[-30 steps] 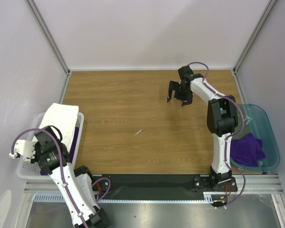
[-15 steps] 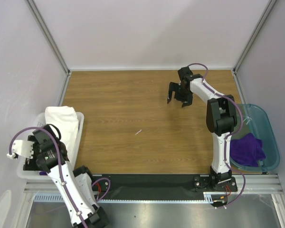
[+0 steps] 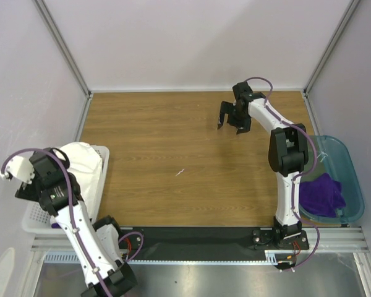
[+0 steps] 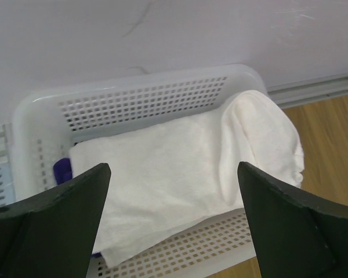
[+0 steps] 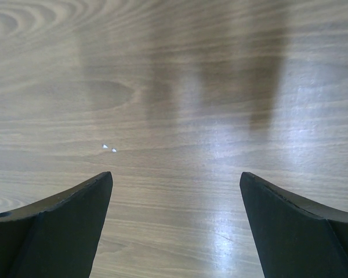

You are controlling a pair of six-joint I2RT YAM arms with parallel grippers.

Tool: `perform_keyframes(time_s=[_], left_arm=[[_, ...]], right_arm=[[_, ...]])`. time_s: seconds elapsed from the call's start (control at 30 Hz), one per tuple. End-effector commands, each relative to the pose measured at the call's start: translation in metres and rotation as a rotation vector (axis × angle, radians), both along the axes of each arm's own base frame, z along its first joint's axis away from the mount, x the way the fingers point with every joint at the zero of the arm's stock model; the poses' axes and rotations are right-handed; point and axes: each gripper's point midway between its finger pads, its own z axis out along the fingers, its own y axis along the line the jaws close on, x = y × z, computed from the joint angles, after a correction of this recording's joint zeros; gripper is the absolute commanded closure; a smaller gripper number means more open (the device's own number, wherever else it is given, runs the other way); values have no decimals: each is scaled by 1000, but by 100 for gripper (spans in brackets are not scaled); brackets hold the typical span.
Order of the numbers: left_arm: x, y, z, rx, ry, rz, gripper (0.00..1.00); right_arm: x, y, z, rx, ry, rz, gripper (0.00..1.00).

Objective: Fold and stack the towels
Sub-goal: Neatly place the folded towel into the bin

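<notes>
Brown wood-grain bench, pale wall panels on three sides. Small white fleck lying near the middle. White perforated plastic basket straddling the left edge, near corner. Teal translucent plastic bin just past the right edge; unclear if resting on the bench.

A large towel is laid in a basket at lower left, a small towel in a bin at lower right, the table set between.
</notes>
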Motion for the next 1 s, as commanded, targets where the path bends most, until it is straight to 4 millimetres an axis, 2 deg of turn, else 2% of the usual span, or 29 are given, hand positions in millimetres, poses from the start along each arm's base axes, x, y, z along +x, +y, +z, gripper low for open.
perform_keyframes(time_s=[0.0, 0.1, 0.17, 0.2, 0.27, 0.3, 0.33, 0.4, 0.47, 0.63, 0.73, 0.83, 0.93, 0.97], left_arm=[[49, 1, 20, 23, -56, -193, 4], [76, -5, 9, -42, -104, -267, 4], [88, -3, -14, -112, -110, -258, 4], [97, 1, -16, -110, -140, -251, 4], [108, 5, -41, -161, -150, -227, 4], [118, 9, -41, -162, -191, -222, 3], [123, 11, -59, -194, -168, -216, 2], [138, 14, -67, -208, -199, -233, 0], [143, 14, -85, -250, -185, -221, 0], [151, 14, -105, -280, -251, -211, 0], [143, 13, -108, -294, -235, -203, 0], [121, 11, -117, -346, -219, -170, 0], [89, 16, -123, -380, -220, -72, 3], [72, 20, -130, -393, -193, -6, 4]], right_arm=[[12, -7, 16, 3, -39, -15, 0], [10, -7, 16, 2, -37, -14, 0], [8, -7, 14, 2, -29, -12, 0], [8, -7, 16, 4, -33, -12, 0], [7, -6, 17, 10, -33, -11, 0], [7, -6, 19, 11, -37, -11, 0], [8, -8, 21, 4, -44, -10, 0], [7, -10, 25, -5, -50, -12, 0], [5, -14, 29, -26, -55, -13, 0], [3, -18, 34, -44, -55, -18, 0], [2, -17, 35, -46, -48, -22, 0], [5, -15, 37, -49, -53, -19, 0], [5, -12, 35, -48, -45, -16, 0], [6, -11, 35, -45, -46, -15, 0]])
